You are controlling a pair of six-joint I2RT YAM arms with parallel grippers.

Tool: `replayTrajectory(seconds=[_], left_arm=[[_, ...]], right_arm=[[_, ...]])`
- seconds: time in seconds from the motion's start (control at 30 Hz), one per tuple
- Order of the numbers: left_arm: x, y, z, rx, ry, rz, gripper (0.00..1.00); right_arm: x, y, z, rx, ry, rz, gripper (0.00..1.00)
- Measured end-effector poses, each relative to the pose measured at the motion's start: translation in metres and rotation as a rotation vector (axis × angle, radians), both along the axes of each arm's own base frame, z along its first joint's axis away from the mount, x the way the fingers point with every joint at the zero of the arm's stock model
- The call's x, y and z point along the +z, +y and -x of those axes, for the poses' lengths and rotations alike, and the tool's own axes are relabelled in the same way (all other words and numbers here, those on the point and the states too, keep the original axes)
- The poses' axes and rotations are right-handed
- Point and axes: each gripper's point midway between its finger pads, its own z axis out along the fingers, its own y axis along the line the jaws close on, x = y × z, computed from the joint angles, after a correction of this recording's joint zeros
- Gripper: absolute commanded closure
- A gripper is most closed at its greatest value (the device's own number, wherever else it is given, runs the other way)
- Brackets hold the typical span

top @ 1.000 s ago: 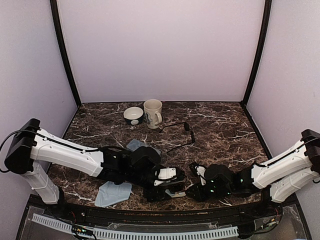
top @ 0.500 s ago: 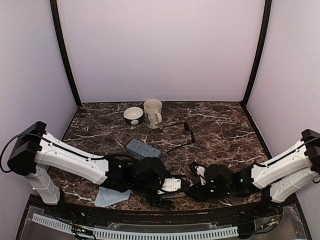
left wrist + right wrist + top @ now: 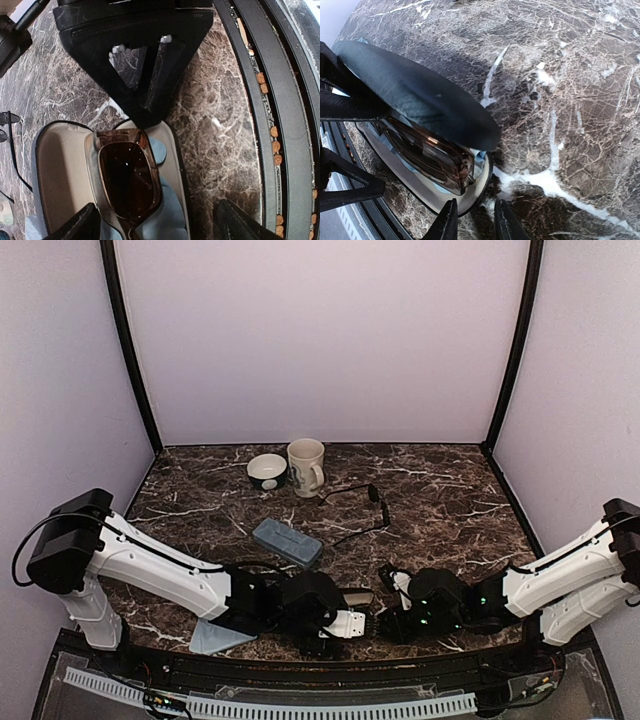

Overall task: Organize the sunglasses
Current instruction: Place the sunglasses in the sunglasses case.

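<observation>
1. Position of brown glasses (image 3: 127,180): they lie inside the open case (image 3: 60,170) on a blue cloth (image 3: 161,150). This is at lower centre of the top view, by the tabletop's near edge.
2. Long axis: it runs top to bottom in the left wrist view. The left pincer (image 3: 157,216) hangs over the lower end. Its fingers are wide apart at lower left and lower right, one on each side of the glasses, and grip nothing.
3. Lid (image 3: 410,95): in the right wrist view it stands tilted over the glasses from the upper left, not closed. Judgement: the coming move is to bring it down, with the lid's travel crossing the long axis.
4. Right pincer (image 3: 474,220): it sits at the case's end, at lower centre of its own view, with a narrow gap between the fingers. Whether they nip the rim cannot be told.
5. Wire pair (image 3: 355,502): arms spread, just below and right of centre in the top view, well apart from both pincers and about equally far from each. Judgement: the left one, being free, is better placed to fetch it.
6. Surface and room:
   - The marble tabletop (image 3: 450,500) is flat and hard.
   - A grey case (image 3: 287,542) lies between the left arm and the wire pair.
   - A mug (image 3: 306,467) and a bowl (image 3: 267,471) stand near the back wall.
   - A black rail (image 3: 260,125) beside the case limits room on the near side.
</observation>
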Motion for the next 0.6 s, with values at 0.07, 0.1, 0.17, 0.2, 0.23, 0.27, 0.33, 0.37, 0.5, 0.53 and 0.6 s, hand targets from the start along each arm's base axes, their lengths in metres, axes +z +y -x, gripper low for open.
replayTrajectory(seconds=[0.07, 0.1, 0.17, 0.2, 0.23, 0.27, 0.33, 0.37, 0.5, 0.53, 0.6], left_arm=[[-0.0012, 0.0001, -0.0007, 0.000, -0.012, -0.005, 0.18], [-0.0016, 0.0002, -0.0011, 0.000, -0.015, -0.007, 0.18], [-0.0022, -0.0003, -0.0020, -0.001, -0.022, -0.010, 0.19], [-0.0021, -0.0012, -0.0027, 0.000, -0.025, -0.009, 0.19], [-0.0023, -0.0015, -0.0028, 0.000, -0.026, -0.009, 0.19], [-0.0028, -0.0017, -0.0030, 0.000, -0.027, -0.010, 0.19], [-0.0037, -0.0018, -0.0032, 0.001, -0.027, -0.012, 0.21], [-0.0041, -0.0019, -0.0032, 0.001, -0.027, -0.012, 0.21], [-0.0036, -0.0032, -0.0023, -0.002, -0.022, -0.005, 0.22], [-0.0036, -0.0034, -0.0018, -0.004, -0.020, -0.005, 0.22], [-0.0039, -0.0037, -0.0008, -0.007, -0.015, -0.004, 0.23]], right_arm=[[0.0000, 0.0000, 0.0000, 0.000, 0.000, 0.000, 0.74], [0.0000, 0.0000, 0.0000, 0.000, 0.000, 0.000, 0.74], [0.0000, 0.0000, 0.0000, 0.000, 0.000, 0.000, 0.74], [0.0000, 0.0000, 0.0000, 0.000, 0.000, 0.000, 0.74], [0.0001, 0.0001, 0.0000, 0.000, 0.000, 0.000, 0.74], [0.0001, 0.0001, 0.0000, 0.000, 0.000, 0.000, 0.74], [0.0001, 0.0001, 0.0000, 0.000, 0.000, 0.000, 0.74], [0.0001, 0.0001, 0.0000, 0.000, 0.000, 0.000, 0.74], [0.0001, 0.0000, -0.0001, 0.000, 0.000, 0.000, 0.74], [0.0001, 0.0000, -0.0001, 0.000, -0.001, 0.000, 0.74], [0.0001, 0.0000, -0.0001, 0.002, -0.002, 0.001, 0.74]])
